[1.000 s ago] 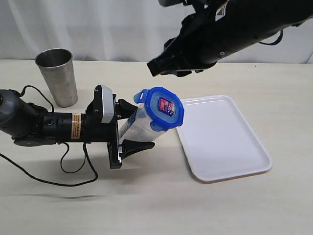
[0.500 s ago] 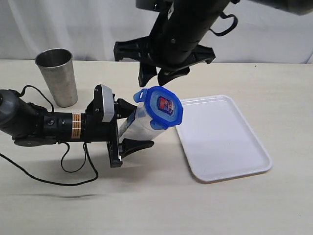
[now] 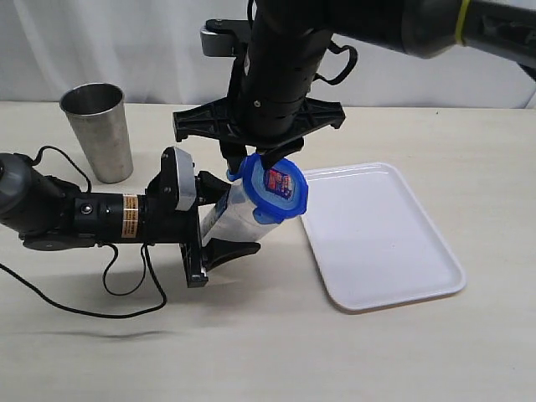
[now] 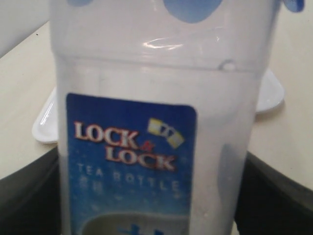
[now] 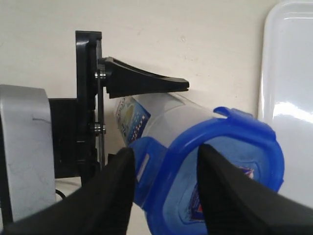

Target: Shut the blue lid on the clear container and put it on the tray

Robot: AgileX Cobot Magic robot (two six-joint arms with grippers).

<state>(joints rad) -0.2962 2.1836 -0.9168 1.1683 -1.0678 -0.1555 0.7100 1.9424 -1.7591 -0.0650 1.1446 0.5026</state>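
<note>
- In the exterior view, the upper rim of the blue lid is covered by the right gripper; contact between them cannot be told.
- The base of the clear container is hidden between the jaws of the left gripper.
- In the left wrist view, the container is cut off at both ends, its label's small print is blurred, and only slivers of the tray are seen.
- In the right wrist view, the lid's centre is masked by the fingers.
</note>
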